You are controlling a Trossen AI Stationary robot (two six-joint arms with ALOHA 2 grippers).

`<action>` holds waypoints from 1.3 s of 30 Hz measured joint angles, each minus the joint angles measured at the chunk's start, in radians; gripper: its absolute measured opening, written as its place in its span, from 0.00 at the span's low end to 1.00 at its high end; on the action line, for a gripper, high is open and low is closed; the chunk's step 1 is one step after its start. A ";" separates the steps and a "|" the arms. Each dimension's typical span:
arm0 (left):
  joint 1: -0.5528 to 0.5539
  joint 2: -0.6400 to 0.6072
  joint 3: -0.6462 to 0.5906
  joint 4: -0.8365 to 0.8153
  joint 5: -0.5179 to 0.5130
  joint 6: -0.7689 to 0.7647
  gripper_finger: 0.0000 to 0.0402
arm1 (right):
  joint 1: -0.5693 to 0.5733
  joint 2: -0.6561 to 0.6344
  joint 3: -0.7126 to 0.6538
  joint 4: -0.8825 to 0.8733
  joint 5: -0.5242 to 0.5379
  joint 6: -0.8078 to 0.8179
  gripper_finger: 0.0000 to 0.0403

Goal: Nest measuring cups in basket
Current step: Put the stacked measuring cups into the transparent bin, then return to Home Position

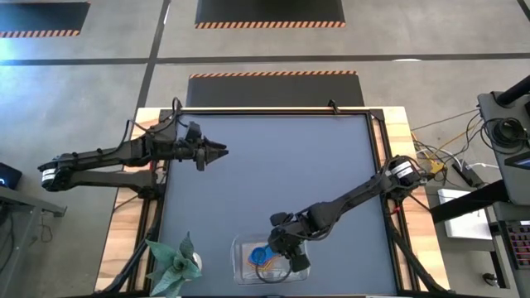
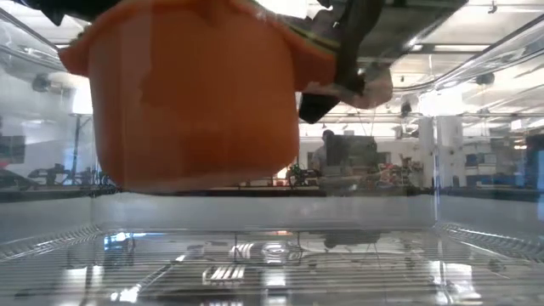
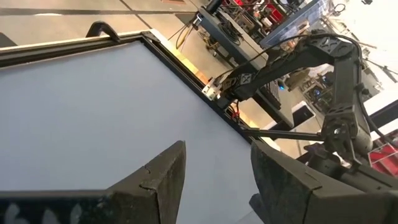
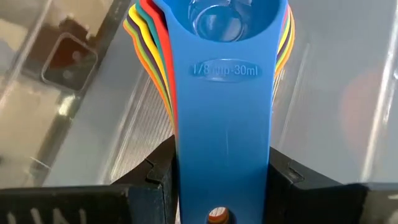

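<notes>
Grey worktop (image 1: pixel 273 165) with wood edges, concrete floor with hazard-striped mats around it. Clear basket (image 1: pixel 245 263) sits at the near edge, just beside a green-leaved toy plant (image 1: pixel 172 263).

Right gripper (image 1: pixel 286 258) is over the basket, fingers (image 4: pixel 155 171) clamped narrow on the stacked handles of the measuring cups (image 4: pixel 224 93). Blue cup on top, handle marked 1/8 cup 30ml; red, orange, yellow and green handle edges fan out beneath it. All cups nested in one stack. In the low view the orange cup (image 2: pixel 191 102) forms the outside of the stack, hanging just above the ribbed basket floor, not touching it. From above the blue cup (image 1: pixel 261 254) shows inside the basket outline.

Left gripper (image 1: pixel 217 151) waits well apart over the far left of the worktop, holding nothing, fingers (image 3: pixel 163 180) apart by a moderate gap. Left wrist view shows the right arm farther off and room clutter behind.
</notes>
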 joint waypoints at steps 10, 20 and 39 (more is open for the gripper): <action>0.000 0.000 0.000 0.000 0.000 -0.006 0.41 | -0.007 -0.005 -0.069 0.016 0.013 -0.029 0.33; 0.000 0.000 0.000 -0.001 0.000 0.011 0.41 | -0.009 -0.019 -0.078 0.054 0.027 0.000 0.57; 0.000 0.001 0.000 -0.001 0.000 0.005 0.41 | -0.016 -0.187 -0.081 -0.038 0.027 -0.063 0.51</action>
